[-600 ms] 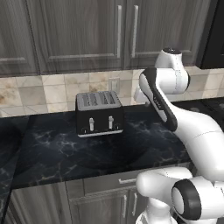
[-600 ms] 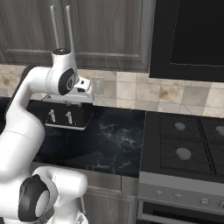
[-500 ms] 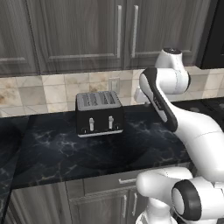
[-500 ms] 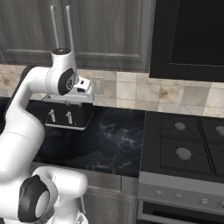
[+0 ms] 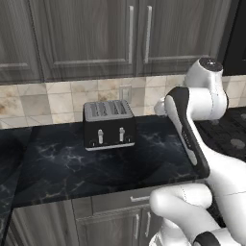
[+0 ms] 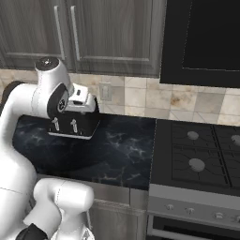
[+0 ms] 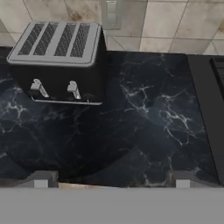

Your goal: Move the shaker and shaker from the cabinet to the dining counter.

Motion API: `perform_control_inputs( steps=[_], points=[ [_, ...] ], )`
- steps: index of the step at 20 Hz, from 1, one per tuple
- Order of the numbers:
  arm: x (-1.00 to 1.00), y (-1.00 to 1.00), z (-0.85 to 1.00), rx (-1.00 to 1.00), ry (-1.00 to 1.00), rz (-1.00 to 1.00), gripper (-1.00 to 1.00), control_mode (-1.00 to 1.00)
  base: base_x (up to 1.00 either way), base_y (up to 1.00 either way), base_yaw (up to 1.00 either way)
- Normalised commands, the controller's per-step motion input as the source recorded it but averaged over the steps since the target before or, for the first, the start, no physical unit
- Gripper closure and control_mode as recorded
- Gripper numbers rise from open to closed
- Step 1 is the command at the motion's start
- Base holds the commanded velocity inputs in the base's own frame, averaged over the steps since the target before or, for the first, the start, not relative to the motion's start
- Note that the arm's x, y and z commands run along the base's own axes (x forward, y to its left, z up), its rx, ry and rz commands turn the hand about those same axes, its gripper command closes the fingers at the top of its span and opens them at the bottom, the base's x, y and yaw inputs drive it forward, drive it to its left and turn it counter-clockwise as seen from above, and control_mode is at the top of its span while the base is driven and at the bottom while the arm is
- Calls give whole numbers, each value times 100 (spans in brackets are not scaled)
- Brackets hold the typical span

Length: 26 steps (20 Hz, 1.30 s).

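Right now our gripper (image 7: 112, 186) hangs with its two jaws wide apart and nothing between them, looking down at the black marble worktop (image 7: 148, 127). Farther back on that worktop we see a black toaster (image 7: 59, 61) with a silver top, standing in front of the beige tile wall (image 5: 48, 103). Above the tiles is the cabinet (image 5: 139, 33), and its doors are shut, so we cannot see the shakers. To our right sits a stove (image 6: 201, 154).
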Motion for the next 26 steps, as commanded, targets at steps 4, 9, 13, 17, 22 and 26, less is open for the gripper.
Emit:
perform_control_inputs(
  steps=[4, 9, 13, 17, 22, 26],
  points=[
    [-55, 6, 61, 0, -48, 0, -100, -100, 0, 0, 0],
    [-27, 21, 70, 0, -42, 0, -100, -100, 0, 0, 0],
    [-2, 32, 65, 0, -32, 0, -100, -100, 0, 0, 0],
    [0, 24, 59, 0, -26, 0, -100, -100, 0, 0, 0],
    [0, 4, 52, 0, -22, 0, -100, -100, 0, 0, 0],
    [0, 0, 43, 0, -19, 0, -100, -100, 0, 0, 0]
  ],
)
